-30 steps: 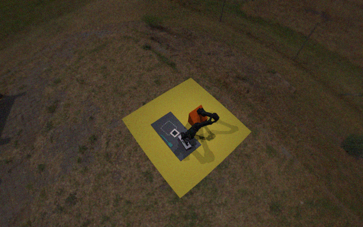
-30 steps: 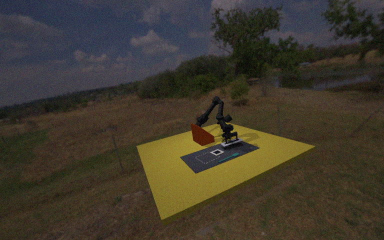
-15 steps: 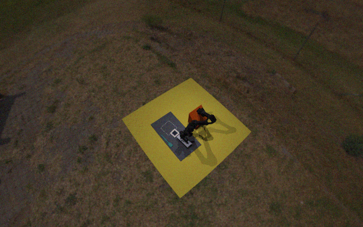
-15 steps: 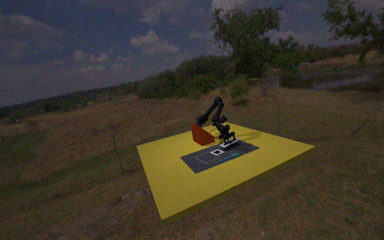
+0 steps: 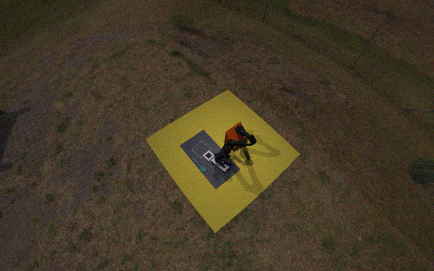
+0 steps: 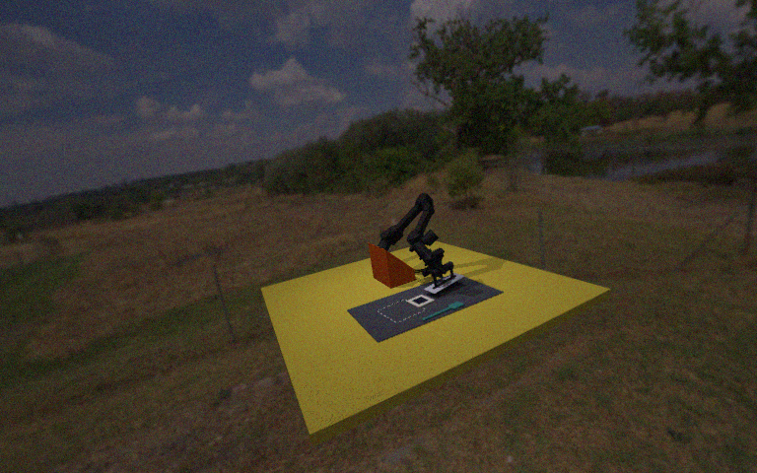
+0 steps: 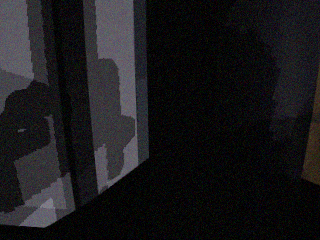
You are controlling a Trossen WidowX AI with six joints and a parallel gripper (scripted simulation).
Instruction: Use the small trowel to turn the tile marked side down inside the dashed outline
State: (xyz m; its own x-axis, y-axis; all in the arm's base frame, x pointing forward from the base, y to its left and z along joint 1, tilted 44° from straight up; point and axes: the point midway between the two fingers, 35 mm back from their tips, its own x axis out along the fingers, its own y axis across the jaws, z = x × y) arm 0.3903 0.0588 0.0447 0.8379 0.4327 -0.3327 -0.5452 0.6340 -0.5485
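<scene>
The white tile (image 5: pixel 208 155) (image 6: pixel 419 301) lies on the dark grey mat (image 5: pixel 220 180) (image 6: pixel 379 328) with its dark square mark facing up, at the corner of the dashed outline (image 5: pixel 196 144) (image 6: pixel 389 306). The teal trowel (image 5: pixel 199 164) (image 6: pixel 444 309) lies flat on the mat, apart from the gripper. My gripper (image 5: pixel 222 162) (image 6: pixel 441 280) is beside the tile, shut on a white flat slab (image 5: pixel 221 165) (image 6: pixel 445 285) (image 7: pixel 114 80), which sits tilted just above the mat. The wrist view is dark and shows this pale slab with a dark band and a strip of the yellow table at the right edge.
The mat lies on a yellow table (image 5: pixel 208 207) (image 6: pixel 334 362) set in a grassy field. An orange wedge-shaped block (image 5: pixel 233 135) (image 6: pixel 387 267) stands behind the mat at the arm's base.
</scene>
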